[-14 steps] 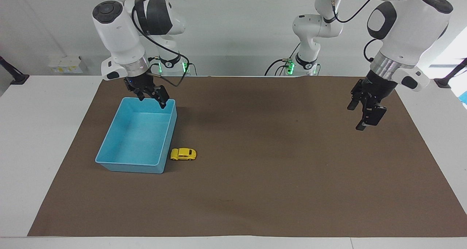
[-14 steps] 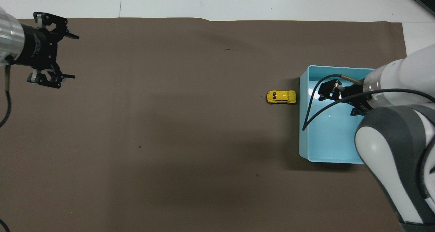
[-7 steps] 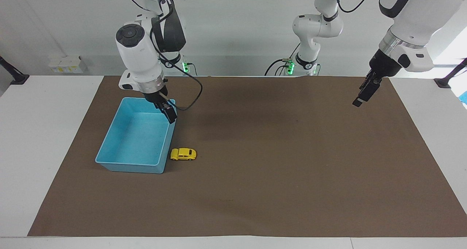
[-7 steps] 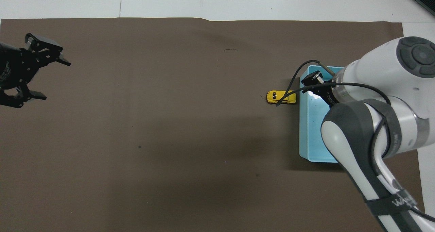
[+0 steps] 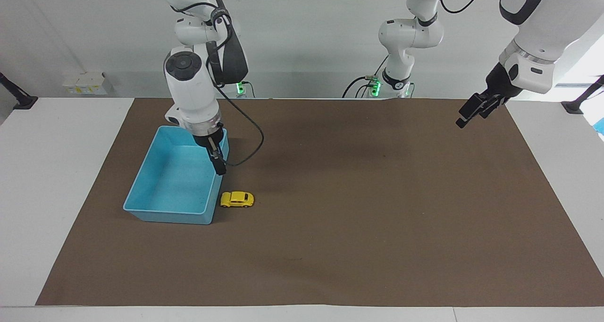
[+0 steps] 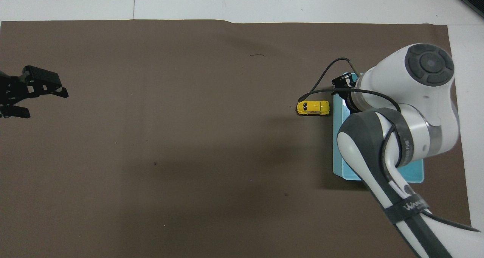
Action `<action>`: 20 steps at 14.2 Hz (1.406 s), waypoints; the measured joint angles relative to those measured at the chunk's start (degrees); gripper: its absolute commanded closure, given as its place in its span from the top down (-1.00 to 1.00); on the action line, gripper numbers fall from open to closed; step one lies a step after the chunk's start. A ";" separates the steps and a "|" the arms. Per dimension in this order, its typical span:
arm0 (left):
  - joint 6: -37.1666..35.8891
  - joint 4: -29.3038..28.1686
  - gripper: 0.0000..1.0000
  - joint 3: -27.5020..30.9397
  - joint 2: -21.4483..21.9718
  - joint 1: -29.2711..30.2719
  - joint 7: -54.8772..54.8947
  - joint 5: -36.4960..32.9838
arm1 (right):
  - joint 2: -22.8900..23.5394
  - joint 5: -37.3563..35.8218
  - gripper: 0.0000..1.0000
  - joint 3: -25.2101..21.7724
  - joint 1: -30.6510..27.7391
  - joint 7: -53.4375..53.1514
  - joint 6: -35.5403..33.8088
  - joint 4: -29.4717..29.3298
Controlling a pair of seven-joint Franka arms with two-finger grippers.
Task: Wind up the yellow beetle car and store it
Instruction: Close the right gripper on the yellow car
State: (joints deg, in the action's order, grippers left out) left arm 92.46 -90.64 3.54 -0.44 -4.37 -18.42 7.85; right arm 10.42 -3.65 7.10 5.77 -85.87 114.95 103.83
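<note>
Across the white counter (image 5: 56,180) lies a large brown mat (image 5: 358,218) that covers most of its top, and everything of the task sits on that mat.

Next in size is the blue tray (image 5: 155,204), an open rectangular bin toward the right arm's end of the counter, with nothing visible inside it in the facing view. In the overhead view the right arm's white and grey links cover most of the tray (image 6: 337,148), so only its wall beside the car and one corner show.

Over the tray's wall on the car's side hangs the right gripper (image 5: 218,165), pointing steeply down, its tip above the rim and apart from the car. Its fingers are seen edge-on as one dark blade, so I cannot tell how far apart they stand; nothing shows in them.

Toward the left arm's end, the left gripper (image 5: 469,112) hangs high over the mat's edge, tilted down, well apart from the tray and the car. In the overhead view its fingers (image 6: 45,89) are spread apart and hold nothing.

Smallest is the yellow beetle car (image 5: 237,199), standing on its wheels on the mat just beside the tray's outer wall, outside it, side-on to the tray's corner farthest from the robots (image 6: 312,108).
</note>
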 measured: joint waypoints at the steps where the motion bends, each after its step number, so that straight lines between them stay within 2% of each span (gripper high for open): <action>1: 0.00 -0.23 1.00 0.00 0.14 0.39 3.36 -0.40 | 1.09 -0.07 1.00 0.00 0.27 -2.69 1.13 -0.01; 6: -0.03 -1.46 1.00 -0.96 0.22 0.37 16.05 -4.55 | 5.74 -0.08 1.00 -0.01 0.46 -11.82 5.84 -0.05; 14: -0.14 -1.27 1.00 -2.51 0.55 0.11 17.08 -4.57 | 11.31 -2.29 0.97 -0.01 1.74 -16.17 10.45 0.49; 18: -5.84 -0.80 1.00 -2.08 3.58 0.14 17.13 -4.85 | 12.69 -4.51 0.96 -0.09 1.97 -18.77 15.45 2.09; 19: -7.12 -0.66 1.00 -1.78 4.55 0.19 17.13 -4.88 | 12.81 -4.70 0.90 -0.15 1.97 -19.29 16.29 2.45; 20: -7.82 -0.67 1.00 -1.59 5.33 0.21 17.14 -4.88 | 12.94 -5.08 0.69 -0.16 1.97 -19.78 17.07 2.91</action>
State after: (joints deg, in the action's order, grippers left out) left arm 84.64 -91.31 1.95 4.88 -4.16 -1.29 2.97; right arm 23.36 -8.73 6.94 7.74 -105.65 132.02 106.74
